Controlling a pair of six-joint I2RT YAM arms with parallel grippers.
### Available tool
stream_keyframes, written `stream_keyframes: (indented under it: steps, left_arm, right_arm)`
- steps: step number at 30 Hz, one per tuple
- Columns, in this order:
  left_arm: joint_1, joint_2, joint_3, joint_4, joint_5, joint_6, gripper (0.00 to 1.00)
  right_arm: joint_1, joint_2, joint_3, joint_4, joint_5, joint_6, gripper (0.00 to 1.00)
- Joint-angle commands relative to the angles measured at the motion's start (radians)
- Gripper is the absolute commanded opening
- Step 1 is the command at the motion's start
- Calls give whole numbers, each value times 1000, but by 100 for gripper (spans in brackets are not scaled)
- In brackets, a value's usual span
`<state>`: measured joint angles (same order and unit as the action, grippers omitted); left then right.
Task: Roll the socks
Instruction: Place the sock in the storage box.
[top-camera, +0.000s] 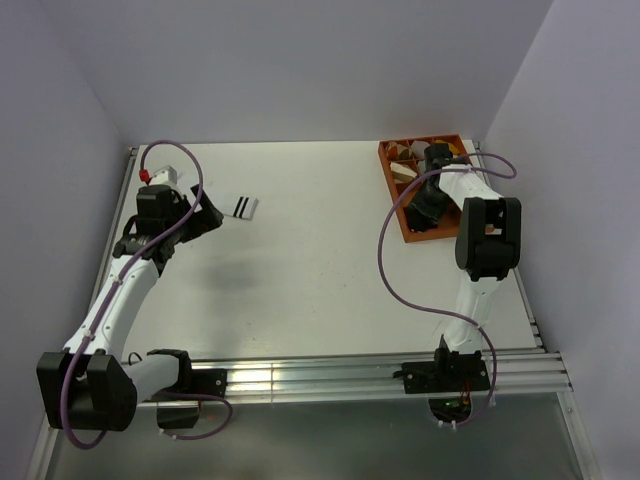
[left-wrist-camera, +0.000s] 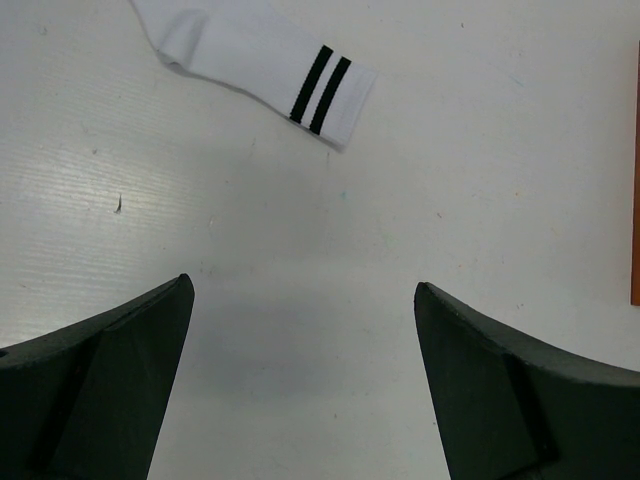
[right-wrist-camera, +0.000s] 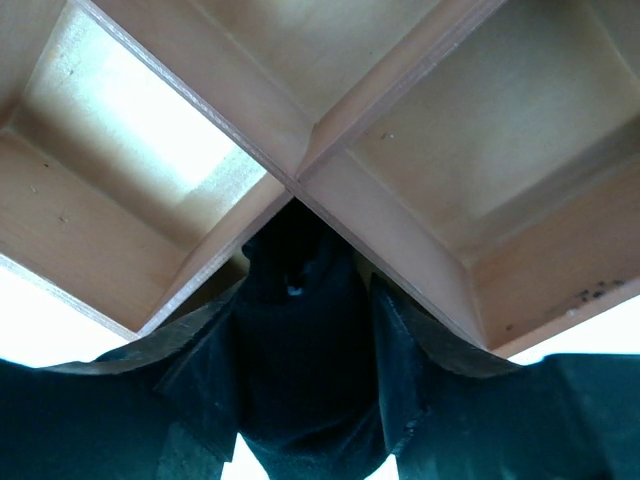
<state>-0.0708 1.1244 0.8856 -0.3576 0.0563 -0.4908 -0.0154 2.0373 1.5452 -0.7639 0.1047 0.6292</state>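
Left hand (left-wrist-camera: 303, 288): we see it wide open and holding nothing. It hangs over the table (top-camera: 320, 280) near the far left corner, both dark fingers (left-wrist-camera: 100, 390) clear of any fabric.

White sock (left-wrist-camera: 250, 55): it lies flat on the table just beyond the left hand, apart from its fingers. The cuff with two black stripes points towards the right edge, and the rest runs out of the wrist view at the top.

Right hand (right-wrist-camera: 307, 295): it reaches down into the tray (top-camera: 392, 190), its fingers partly apart with dark fabric between them. We cannot tell whether they press on that fabric or merely flank it, since it is dark against dark.

Black sock (right-wrist-camera: 305, 390): it is bunched between the right hand's fingers, low in one compartment and right under the point where two wooden dividers (right-wrist-camera: 300, 170) cross. From above, the arm hides it, so we cannot say which compartment it is.

Tray: orange-rimmed and split by pale wooden dividers, it sits at the far right corner of the table, turned slightly askew to the edges.

Arms: the two are well apart — the left is by the left edge and the right is over the tray.
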Motion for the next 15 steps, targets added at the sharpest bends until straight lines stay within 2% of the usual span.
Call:
stream_keyframes:
  steps: [1,15]
  left_arm:
    - [0,-35,-2,22,11,15,97]
    - [-1,-46,-2,22,19,12,97]
  right_arm:
    - [11,-42,49,-100,23,-13,56]
    - [11,-94,70,-134,29,-31,59]
